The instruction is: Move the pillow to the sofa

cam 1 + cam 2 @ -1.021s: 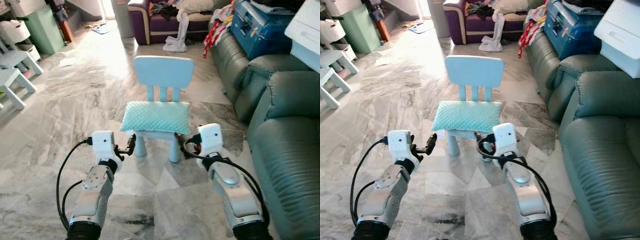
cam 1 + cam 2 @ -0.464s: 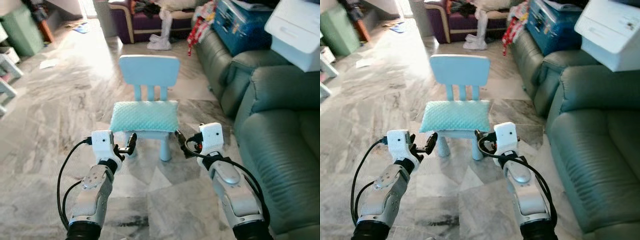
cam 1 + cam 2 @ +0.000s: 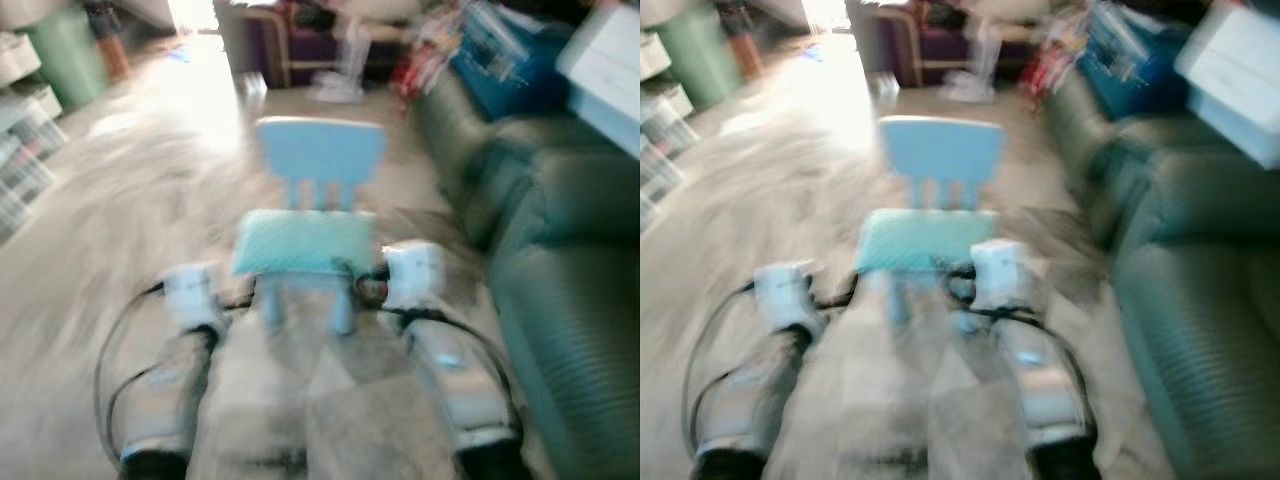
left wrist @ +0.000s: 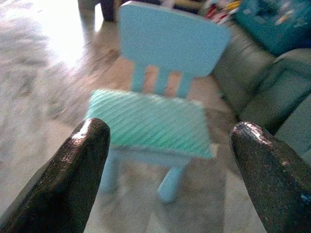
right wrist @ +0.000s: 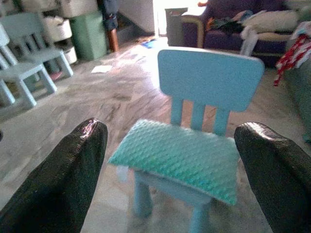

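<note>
A mint-green pillow [image 3: 303,243] lies flat on the seat of a small light-blue chair [image 3: 322,152] straight ahead on the marble floor; the head views are blurred. My left gripper [image 4: 167,160] is open a short way in front of the chair's left side, fingers [image 4: 73,179] spread wide with the pillow [image 4: 151,124] seen between them. My right gripper [image 5: 170,174] is open in front of the chair's right side, also framing the pillow [image 5: 182,156]. Neither gripper touches the pillow. The grey-green sofa [image 3: 575,290] runs along the right.
A blue suitcase [image 3: 510,60] and a white box [image 3: 610,70] sit on the sofa's far part. A purple couch [image 3: 310,45] with clothes stands at the back. Small chairs [image 5: 24,68] and a green bin [image 5: 90,34] are off to the left.
The whole view has shifted and blurred, so the camera is moving. The chair and pillow sit a little nearer my grippers, which remain open in front of them.
</note>
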Controlling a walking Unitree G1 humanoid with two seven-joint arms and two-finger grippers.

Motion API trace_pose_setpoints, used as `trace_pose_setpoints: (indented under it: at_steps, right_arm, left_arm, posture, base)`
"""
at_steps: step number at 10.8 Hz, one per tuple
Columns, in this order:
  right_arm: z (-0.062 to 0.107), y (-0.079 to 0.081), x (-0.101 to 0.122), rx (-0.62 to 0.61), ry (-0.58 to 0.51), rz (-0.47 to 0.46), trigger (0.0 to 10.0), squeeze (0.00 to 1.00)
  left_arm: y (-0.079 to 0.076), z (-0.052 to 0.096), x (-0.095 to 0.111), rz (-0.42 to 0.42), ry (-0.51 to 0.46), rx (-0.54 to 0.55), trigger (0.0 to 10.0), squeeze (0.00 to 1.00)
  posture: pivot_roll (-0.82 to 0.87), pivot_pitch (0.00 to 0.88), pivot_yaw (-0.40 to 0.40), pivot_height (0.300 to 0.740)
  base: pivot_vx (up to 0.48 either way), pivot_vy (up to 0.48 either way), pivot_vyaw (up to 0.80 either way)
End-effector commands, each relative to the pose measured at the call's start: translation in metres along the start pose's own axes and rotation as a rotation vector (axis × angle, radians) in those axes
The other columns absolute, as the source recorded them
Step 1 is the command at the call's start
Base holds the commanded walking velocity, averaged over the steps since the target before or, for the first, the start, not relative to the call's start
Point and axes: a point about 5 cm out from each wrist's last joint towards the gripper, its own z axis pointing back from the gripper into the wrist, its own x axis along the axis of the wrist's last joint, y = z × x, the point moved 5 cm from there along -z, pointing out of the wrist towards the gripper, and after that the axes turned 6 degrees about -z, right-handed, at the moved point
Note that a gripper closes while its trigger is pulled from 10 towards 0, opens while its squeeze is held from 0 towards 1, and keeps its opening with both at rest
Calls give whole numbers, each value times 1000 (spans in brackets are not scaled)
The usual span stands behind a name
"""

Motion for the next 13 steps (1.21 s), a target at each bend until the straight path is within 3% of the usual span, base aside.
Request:
trace_pose_setpoints:
  at_steps: [1,9,13]
  right_arm:
    - [4,-12,1,-35,-2,10,10000,0]
    - [4,-12,1,-32,-5,8,10000,0]
    - [4,-11,2,-33,-12,9,10000,0]
  left_arm:
    - [-14,-3,3,14,-11,-40,10000,0]
    - [-17,-3,1,15,-5,-54,10000,0]
    - [-20,-3,1,-7,-6,-71,10000,0]
  posture:
    - [-183,72,45,740]
    - [-187,76,44,740]
    - [-186,76,45,740]
  base:
    - [405,259,0]
    - [405,257,0]
    - [448,0,0]
